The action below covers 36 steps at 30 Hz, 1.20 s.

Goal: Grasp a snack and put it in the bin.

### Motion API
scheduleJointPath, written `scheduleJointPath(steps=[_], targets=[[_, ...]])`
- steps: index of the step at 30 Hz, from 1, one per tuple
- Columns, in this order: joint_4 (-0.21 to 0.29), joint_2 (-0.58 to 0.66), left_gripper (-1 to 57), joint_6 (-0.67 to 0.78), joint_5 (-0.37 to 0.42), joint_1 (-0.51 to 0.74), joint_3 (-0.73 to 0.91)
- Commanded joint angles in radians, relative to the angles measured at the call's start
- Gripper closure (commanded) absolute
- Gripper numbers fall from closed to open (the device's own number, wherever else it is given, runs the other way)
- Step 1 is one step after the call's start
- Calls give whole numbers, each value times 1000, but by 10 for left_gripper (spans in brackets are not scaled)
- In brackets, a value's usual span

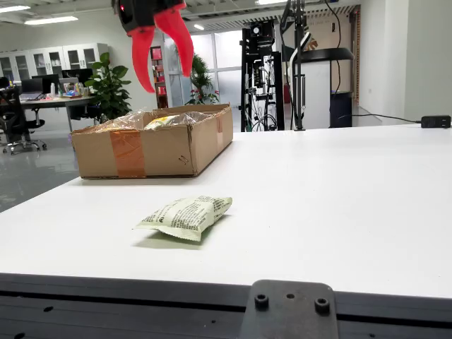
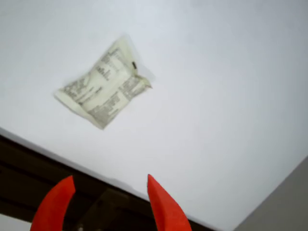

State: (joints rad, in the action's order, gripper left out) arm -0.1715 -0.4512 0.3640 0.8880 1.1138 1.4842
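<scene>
A pale green snack packet (image 1: 186,216) with printed text lies flat on the white table (image 1: 339,198), near the front edge. It also shows in the gripper-mounted view (image 2: 102,84), well clear of the fingers. My gripper (image 1: 167,62) with red fingers (image 1: 143,56) hangs high above the table, open and empty, above the cardboard box. In the gripper-mounted view its two red fingertips (image 2: 55,204) stand apart at the bottom. The cardboard box (image 1: 155,145) sits at the table's far left and holds several wrapped snacks (image 1: 162,120).
A black mount (image 1: 288,311) sits at the table's front edge. A dark stand (image 1: 296,63) with cables rises behind the table. A black adapter (image 1: 435,121) lies at the far right. Office desks and a plant (image 1: 109,85) stand behind on the left.
</scene>
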Motion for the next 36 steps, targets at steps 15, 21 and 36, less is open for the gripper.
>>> scheduleJointPath(steps=[15, 21, 36], targets=[[53, -60, 146, -384, -60, -18, 13], [94, -104, 134, -493, -96, -22, 14], [125, -237, 134, -615, -198, -57, 26]])
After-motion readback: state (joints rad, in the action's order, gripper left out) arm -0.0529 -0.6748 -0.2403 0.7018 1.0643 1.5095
